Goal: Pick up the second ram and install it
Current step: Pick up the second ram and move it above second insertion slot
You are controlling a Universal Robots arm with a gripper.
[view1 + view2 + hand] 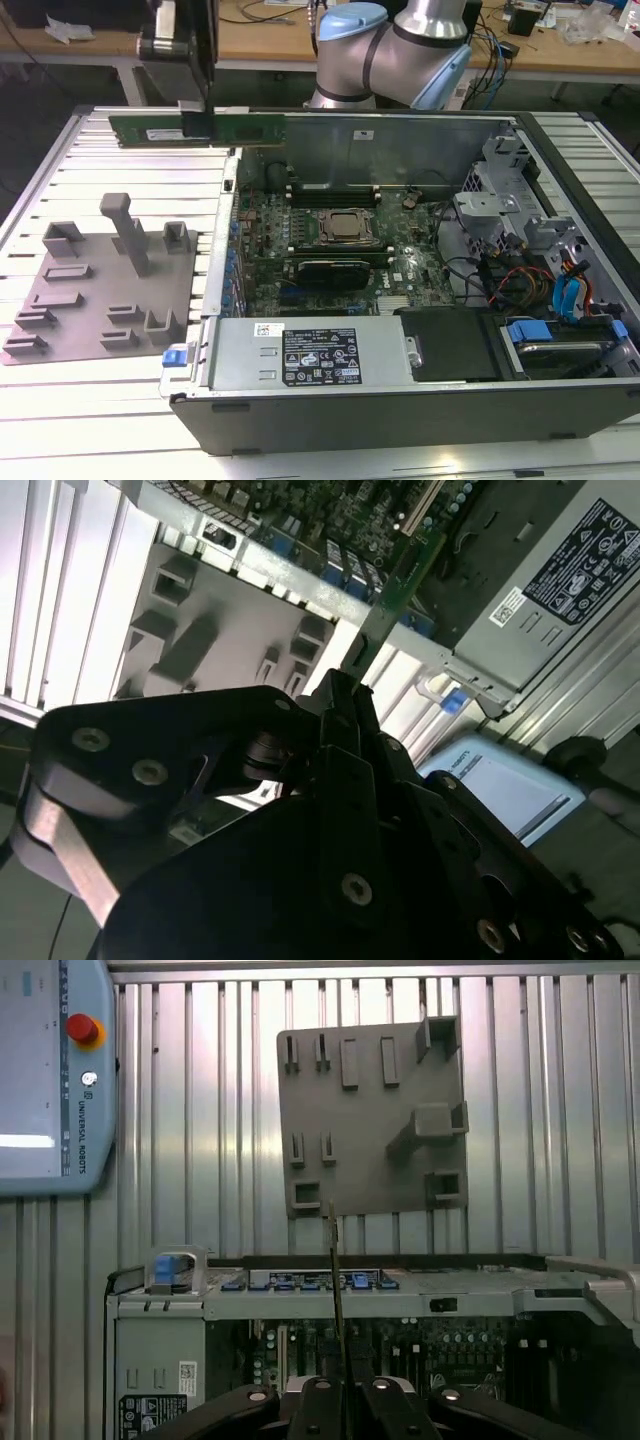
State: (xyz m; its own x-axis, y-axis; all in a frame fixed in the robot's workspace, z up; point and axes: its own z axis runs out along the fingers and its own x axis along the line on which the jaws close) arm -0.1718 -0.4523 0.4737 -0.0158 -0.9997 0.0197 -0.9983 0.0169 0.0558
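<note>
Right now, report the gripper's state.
Gripper: shut on the second ram, held in the air, clear of the grey holder tray.

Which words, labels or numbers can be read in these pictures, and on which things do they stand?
Black label on the power supply: print too small to read.
White sticker beside it: too small.
Pendant: a maker's name, vertical, left unquoted.
Second ram in the hand: no readable print.

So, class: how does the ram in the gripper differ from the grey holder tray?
The ram is green, the holder tray grey. The ram is a narrow stick, the holder tray a broad plate with posts. The gripper holds the ram aloft; the holder tray lies on the table. Both are at the exterior view's left.
</note>
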